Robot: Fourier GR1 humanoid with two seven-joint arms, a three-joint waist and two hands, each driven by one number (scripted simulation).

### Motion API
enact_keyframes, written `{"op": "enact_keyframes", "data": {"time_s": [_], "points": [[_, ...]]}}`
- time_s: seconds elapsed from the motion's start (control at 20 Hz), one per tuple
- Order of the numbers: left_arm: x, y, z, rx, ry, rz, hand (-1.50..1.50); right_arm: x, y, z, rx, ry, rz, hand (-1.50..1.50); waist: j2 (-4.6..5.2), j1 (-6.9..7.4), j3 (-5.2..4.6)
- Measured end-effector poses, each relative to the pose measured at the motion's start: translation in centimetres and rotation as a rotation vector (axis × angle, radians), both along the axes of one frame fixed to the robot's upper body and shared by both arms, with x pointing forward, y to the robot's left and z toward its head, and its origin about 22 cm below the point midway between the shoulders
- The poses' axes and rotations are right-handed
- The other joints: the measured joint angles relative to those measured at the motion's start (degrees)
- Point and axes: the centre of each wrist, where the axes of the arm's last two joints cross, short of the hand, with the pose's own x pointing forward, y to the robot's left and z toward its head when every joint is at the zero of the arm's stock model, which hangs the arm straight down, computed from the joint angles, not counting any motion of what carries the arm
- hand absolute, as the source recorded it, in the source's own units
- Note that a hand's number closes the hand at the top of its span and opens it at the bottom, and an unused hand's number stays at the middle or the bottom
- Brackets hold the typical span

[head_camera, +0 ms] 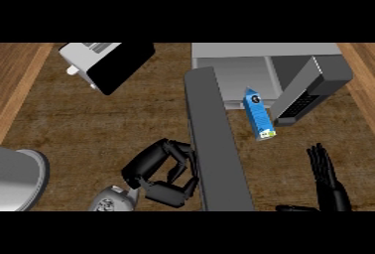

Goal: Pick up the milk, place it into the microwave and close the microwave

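1. The left hand (162,171) has its fingers curled against the open microwave door (212,144), holding nothing; its wrist is cut off below.
2. The right hand (327,178) rests open, fingers straight.
3. The milk (258,115), its label unreadable, stands beyond the right hand at the microwave (271,64) opening.
4. The tabletop (95,129) is dark wood.

Microwave (242,69) cavity open; milk (258,115) at its mouth, open door (214,144) flanking left, bare counter (95,129) beyond.
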Motion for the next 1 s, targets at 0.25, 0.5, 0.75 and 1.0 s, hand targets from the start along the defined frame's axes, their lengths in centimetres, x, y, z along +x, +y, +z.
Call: {"op": "enact_keyframes", "data": {"time_s": [0.25, 0.5, 0.75, 1.0], "points": [[0.7, -3.1, -3.6, 0.064, -0.012, 0.004, 1.5, -2.4, -1.1, 2.1, -0.036, -0.035, 0.048, -1.5, 0.16, -0.63, -0.04], [0.2, -5.3, -6.8, 0.067, -0.07, 0.047, 1.5, -2.8, -1.5, 4.6, 0.004, -0.091, 0.102, -1.5, 0.37, -1.14, -0.06], [0.3, -6.4, -8.6, 0.036, -0.088, 0.083, 1.5, -2.8, -1.0, 7.3, 0.037, -0.138, 0.16, -1.5, 0.67, -2.44, -0.13], [0.5, -7.5, -8.8, 0.044, -0.057, 0.106, 1.5, -3.0, -0.9, 9.9, 0.037, -0.167, 0.215, -1.5, 0.96, -3.94, -0.18]]}}
